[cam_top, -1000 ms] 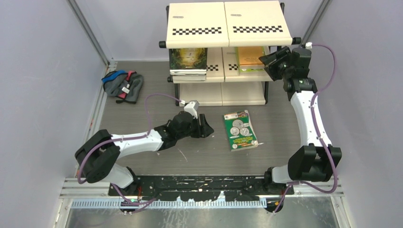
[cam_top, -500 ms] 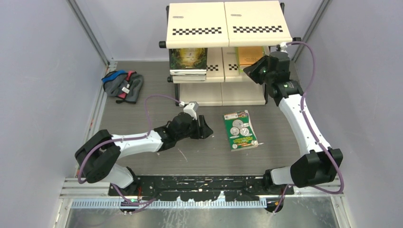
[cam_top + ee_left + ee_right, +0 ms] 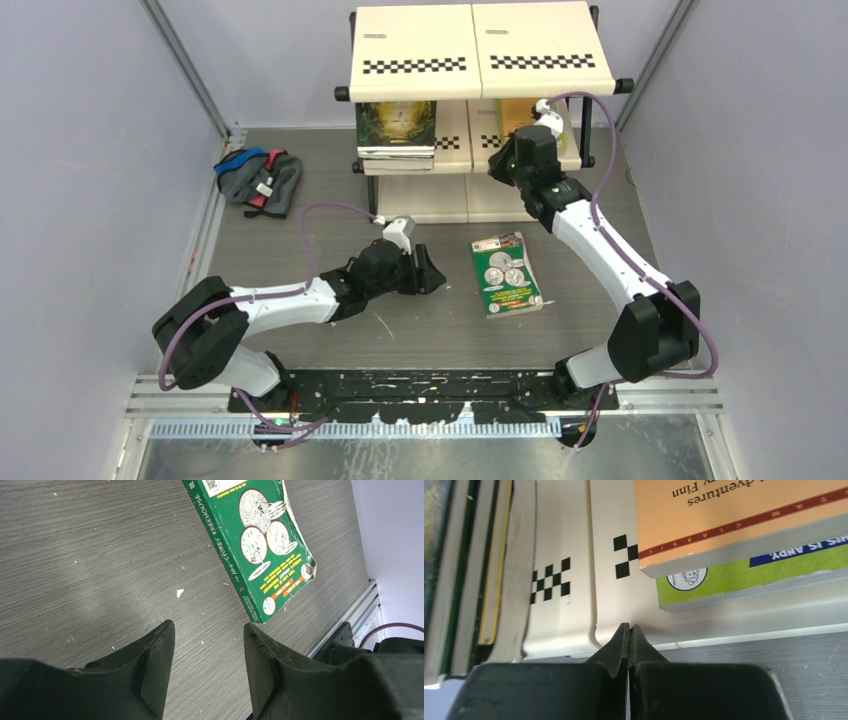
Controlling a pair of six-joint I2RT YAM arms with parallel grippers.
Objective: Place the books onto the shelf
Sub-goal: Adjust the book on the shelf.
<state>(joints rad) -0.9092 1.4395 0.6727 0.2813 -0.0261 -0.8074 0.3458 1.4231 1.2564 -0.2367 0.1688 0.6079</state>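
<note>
A green paperback [image 3: 506, 274] [image 3: 255, 545] lies flat on the grey table. Just left of it my left gripper [image 3: 432, 275] [image 3: 207, 655] stands open over bare table, holding nothing. The shelf [image 3: 480, 50] [image 3: 569, 610] stands at the back. On its middle tier a stack topped by a dark green-gold book [image 3: 396, 125] lies on the left. An orange book [image 3: 734, 515] lies on a lime green one [image 3: 749, 577] on the right. My right gripper [image 3: 505, 165] [image 3: 629, 628] is shut and empty, its tips at the front lip of that middle tier.
A grey-blue cloth bundle [image 3: 259, 180] lies at the table's left side near the wall. Purple cables loop off both arms. The metal rail [image 3: 420, 385] with the arm bases runs along the near edge.
My right arm has swung left from the shelf's right end to the front of the middle tier, and its gripper has shut. The left arm has barely moved.
</note>
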